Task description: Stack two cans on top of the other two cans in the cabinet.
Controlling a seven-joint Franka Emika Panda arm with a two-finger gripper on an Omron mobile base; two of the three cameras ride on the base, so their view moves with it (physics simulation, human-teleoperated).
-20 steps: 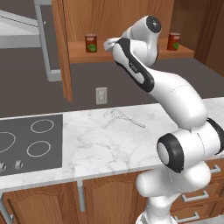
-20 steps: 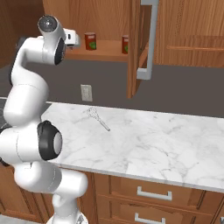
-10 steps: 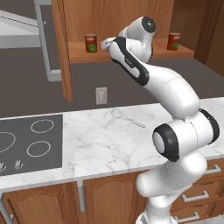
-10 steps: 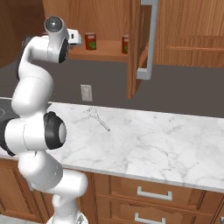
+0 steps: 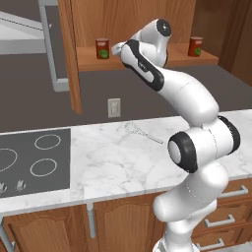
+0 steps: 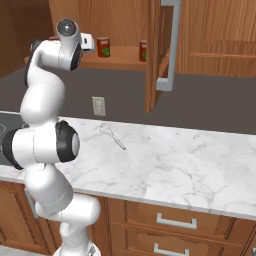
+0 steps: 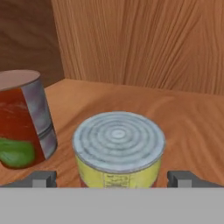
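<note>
In the hand view a pale can (image 7: 118, 151) with a yellow label and a ribbed grey top stands upright on the cabinet shelf (image 7: 183, 118). My gripper (image 7: 113, 179) is open, with one fingertip (image 7: 41, 178) on each side of this can and not touching it. A red can (image 7: 22, 120) with a green patch stands close to its left. In the base views the gripper (image 5: 118, 48) (image 6: 89, 42) is at the cabinet shelf (image 5: 93, 63) beside a red can (image 5: 102, 48) (image 6: 103, 47). Another red can (image 5: 195, 46) (image 6: 143, 50) stands further right.
A wire whisk (image 5: 140, 132) (image 6: 111, 134) lies on the marble counter (image 5: 113, 167). A cooktop (image 5: 29, 157) is at the left. The open cabinet door (image 6: 167, 45) hangs to the right of the shelf. A wall outlet (image 5: 114, 107) sits below the cabinet.
The arm's elbow has swung round and the hand has edged a little closer to the left red can on the shelf. The cans have not moved.
</note>
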